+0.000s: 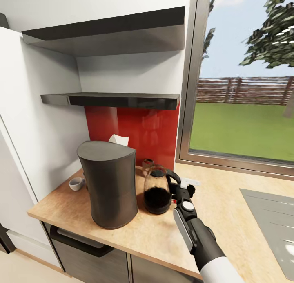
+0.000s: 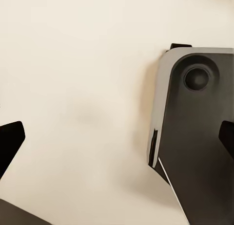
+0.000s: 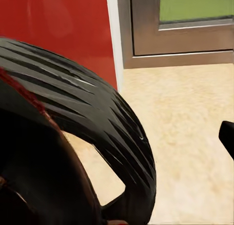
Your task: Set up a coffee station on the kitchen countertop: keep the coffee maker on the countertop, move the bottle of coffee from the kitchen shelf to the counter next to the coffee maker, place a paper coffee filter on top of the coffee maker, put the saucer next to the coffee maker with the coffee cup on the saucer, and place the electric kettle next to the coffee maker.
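Coffee maker (image 1: pixel 109 184) stood upright on desk (image 1: pixel 228 217), left end. Paper coffee filter (image 1: pixel 119 140) showed just behind its flat top; contact not determinable. Electric kettle (image 1: pixel 157 190) stood just right of coffee maker. Right claw (image 1: pixel 178 192) was at kettle's black handle (image 3: pixel 92 132); grip not determinable. Coffee cup (image 1: pixel 76 183) sat left of coffee maker. Bottle of coffee (image 1: pixel 147 163) stood behind kettle. Left claw (image 2: pixel 117 137) was spread wide, holding nothing.

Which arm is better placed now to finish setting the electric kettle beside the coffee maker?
The right arm, probably. Its gripper is at the black handle of the electric kettle, which stands on the countertop beside the coffee maker. The left gripper faces a pale surface elsewhere.
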